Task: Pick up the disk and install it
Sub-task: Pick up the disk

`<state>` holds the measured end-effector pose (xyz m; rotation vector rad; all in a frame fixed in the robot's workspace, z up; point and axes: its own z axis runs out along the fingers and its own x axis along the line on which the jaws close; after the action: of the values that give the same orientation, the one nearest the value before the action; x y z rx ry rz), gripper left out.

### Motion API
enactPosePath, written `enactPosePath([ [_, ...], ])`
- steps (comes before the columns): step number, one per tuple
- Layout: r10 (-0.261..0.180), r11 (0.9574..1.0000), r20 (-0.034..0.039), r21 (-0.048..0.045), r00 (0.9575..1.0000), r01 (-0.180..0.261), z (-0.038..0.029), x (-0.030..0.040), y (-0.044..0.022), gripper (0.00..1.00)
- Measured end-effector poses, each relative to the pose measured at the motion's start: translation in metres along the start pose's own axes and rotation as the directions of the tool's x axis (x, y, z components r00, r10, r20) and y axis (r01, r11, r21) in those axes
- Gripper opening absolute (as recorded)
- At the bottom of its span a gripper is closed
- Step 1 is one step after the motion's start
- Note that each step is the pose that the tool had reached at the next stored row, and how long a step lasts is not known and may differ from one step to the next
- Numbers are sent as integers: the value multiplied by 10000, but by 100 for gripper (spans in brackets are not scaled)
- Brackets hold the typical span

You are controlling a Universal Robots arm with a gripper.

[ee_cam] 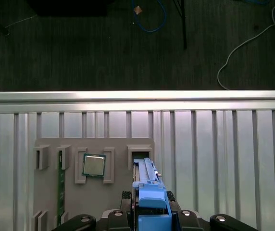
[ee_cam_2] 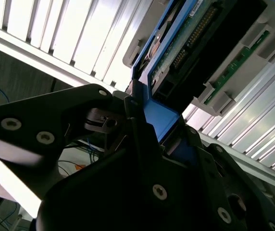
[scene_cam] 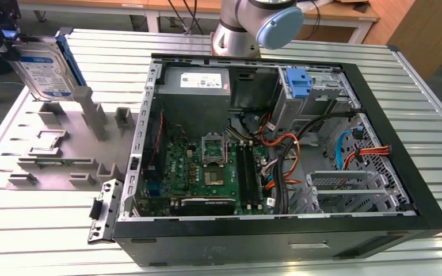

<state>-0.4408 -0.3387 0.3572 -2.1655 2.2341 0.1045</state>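
Note:
In the exterior view the disk (scene_cam: pixel 43 68), a silver drive with a white-and-blue label in a blue bracket, hangs upright above the far end of the grey fixture plate (scene_cam: pixel 60 169). My gripper (scene_cam: pixel 7 43) is shut on its upper edge at the exterior view's far left. In the second wrist view the black fingers (ee_cam_2: pixel 104 120) clamp the blue bracket, and the disk's green circuit side (ee_cam_2: pixel 185 41) points away from them. The first wrist view looks down along the disk's blue bracket (ee_cam: pixel 149 192) over an empty slot of the plate (ee_cam: pixel 94 202).
An open computer case (scene_cam: pixel 282 236) lies to the exterior view's right, with a motherboard (scene_cam: pixel 205 167), a grey power supply (scene_cam: pixel 198 83), a blue latch on a metal cage (scene_cam: pixel 299 83) and loose cables. A processor (ee_cam: pixel 93 165) and a memory stick (ee_cam: pixel 60 187) rest in the plate. The arm's base (scene_cam: pixel 240 29) stands behind the case.

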Motion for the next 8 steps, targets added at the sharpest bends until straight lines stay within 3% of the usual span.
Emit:
enactPosePath([
  [8,0,10000,0,0,10000,0,-22,-1,1,37],
])
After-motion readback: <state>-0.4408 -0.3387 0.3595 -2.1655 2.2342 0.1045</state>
